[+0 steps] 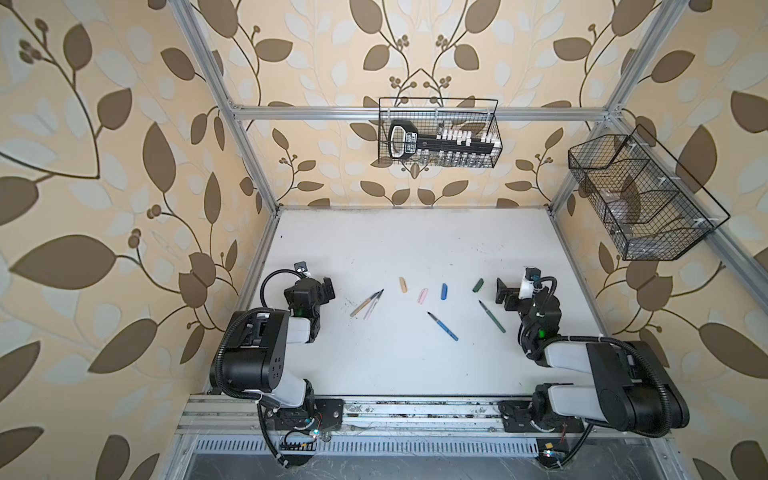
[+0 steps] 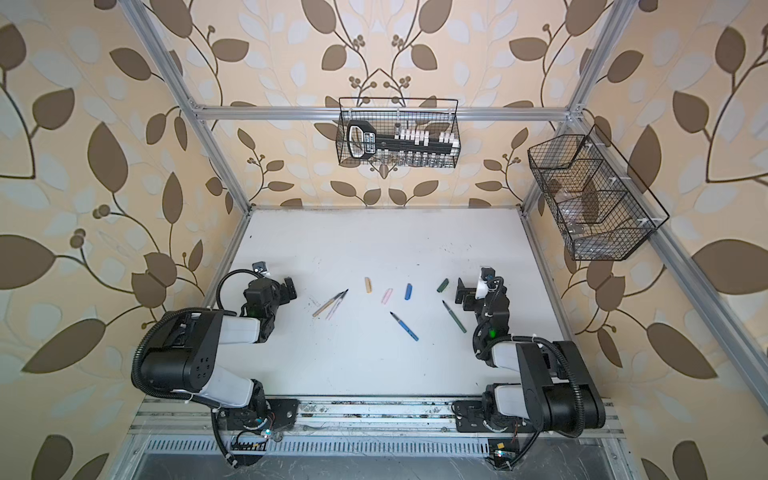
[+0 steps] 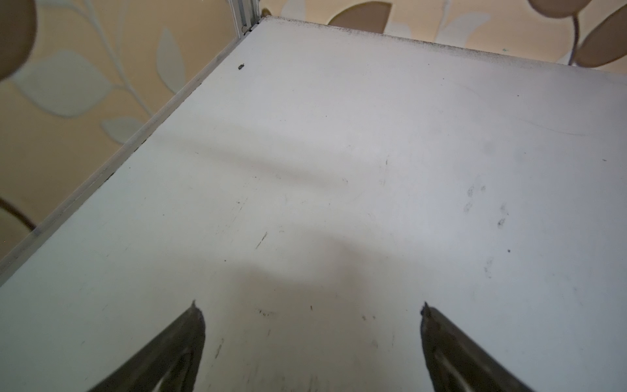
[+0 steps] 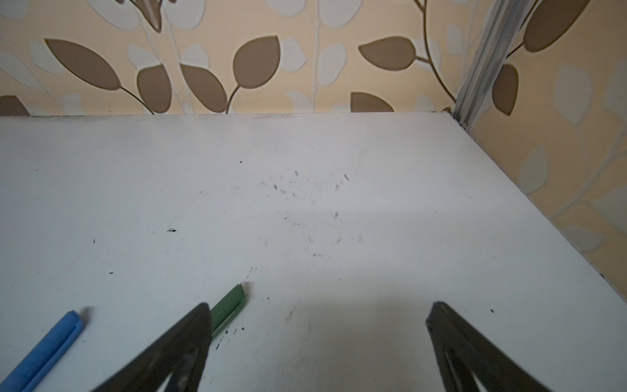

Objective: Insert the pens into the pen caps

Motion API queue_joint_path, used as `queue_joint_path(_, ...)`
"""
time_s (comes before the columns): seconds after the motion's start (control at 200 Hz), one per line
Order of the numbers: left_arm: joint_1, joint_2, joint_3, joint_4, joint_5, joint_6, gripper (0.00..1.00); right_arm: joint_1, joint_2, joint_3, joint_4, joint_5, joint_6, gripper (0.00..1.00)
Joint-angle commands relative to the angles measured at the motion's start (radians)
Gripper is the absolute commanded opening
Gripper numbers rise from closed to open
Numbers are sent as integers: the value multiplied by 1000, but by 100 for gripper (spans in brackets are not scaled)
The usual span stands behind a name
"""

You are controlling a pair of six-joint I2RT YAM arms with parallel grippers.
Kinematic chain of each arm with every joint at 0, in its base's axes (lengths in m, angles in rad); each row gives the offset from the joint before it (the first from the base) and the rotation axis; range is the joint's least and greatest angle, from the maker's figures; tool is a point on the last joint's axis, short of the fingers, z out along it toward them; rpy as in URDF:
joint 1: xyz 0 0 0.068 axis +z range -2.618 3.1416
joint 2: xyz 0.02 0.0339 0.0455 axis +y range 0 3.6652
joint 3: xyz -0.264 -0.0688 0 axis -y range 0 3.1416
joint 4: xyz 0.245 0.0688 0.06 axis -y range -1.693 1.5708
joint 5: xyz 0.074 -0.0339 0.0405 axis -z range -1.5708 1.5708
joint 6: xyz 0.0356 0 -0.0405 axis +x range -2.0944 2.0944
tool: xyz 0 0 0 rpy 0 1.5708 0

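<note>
Right, clock calls are read off both top views, 12 = far wall. The white table [image 1: 415, 245] is the biggest item, scuffed w/ dark ink specks. Two black wire baskets hang on the frame. The back basket [image 1: 384, 141] is at 12 o'clock w/ black-and-white kit inside, can't tell what. The side basket [image 1: 648, 245] is at abt 2 o'clock.

The left arm [image 1: 257, 345] sits at 9 o'clock of the table's middle and the right arm [image 1: 615, 374] at 3 o'clock. The left gripper [image 1: 328, 289] has its jaws spread wide over bare table, as its wrist view shows [image 3: 310, 307]. The right gripper [image 1: 505, 296] is also spread wide, holding no pen or cap [image 4: 320, 305].

All pens lie flat btw the two grippers:
- The tan pen [image 1: 363, 306] and pink pen [image 1: 372, 305] lie side by side near the left gripper, tips toward 1–2 o'clock.
- The blue pen [image 1: 444, 327] is mid-table, tip toward 10 o'clock.
- The green pen [image 1: 493, 317] is near the right gripper, tip toward 11 o'clock.

The caps lie in a loose row, each apart from the next:
- The tan cap [image 1: 402, 284] and pink cap [image 1: 422, 295] are at abt 3 o'clock of the paired tips.
- The blue cap [image 1: 444, 291] is at 1 o'clock of the blue tip.
- The green cap [image 1: 478, 285] is at 12 o'clock of the green tip, just beside one right finger [image 4: 190, 339] in the wrist view.
</note>
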Motion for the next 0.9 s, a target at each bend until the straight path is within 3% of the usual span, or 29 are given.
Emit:
queue_joint_path(0.0, 6, -25, 26, 7, -23, -3, 99, -1, 3, 25, 9, -11, -22, 100)
queue_joint_path(0.895, 6, -23, 27, 7, -23, -2, 99, -10, 7, 28, 7, -24, -18, 100)
